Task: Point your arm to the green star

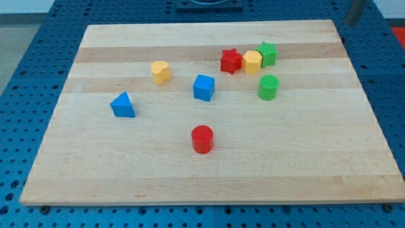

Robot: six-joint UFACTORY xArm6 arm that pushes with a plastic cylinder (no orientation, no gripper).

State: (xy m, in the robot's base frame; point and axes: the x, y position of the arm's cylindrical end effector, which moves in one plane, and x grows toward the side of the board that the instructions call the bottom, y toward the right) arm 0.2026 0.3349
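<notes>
The green star (267,54) sits near the board's (190,183) top edge, right of centre, touching the yellow block (252,62), which touches the red star (231,61); open board lies to its right. The green cylinder (268,87) stands just below. A dark rod (355,12) shows at the view's top right; my tip cannot be made out.

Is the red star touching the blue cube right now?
No. The red star sits apart from the blue cube, beside the yellow block.
</notes>
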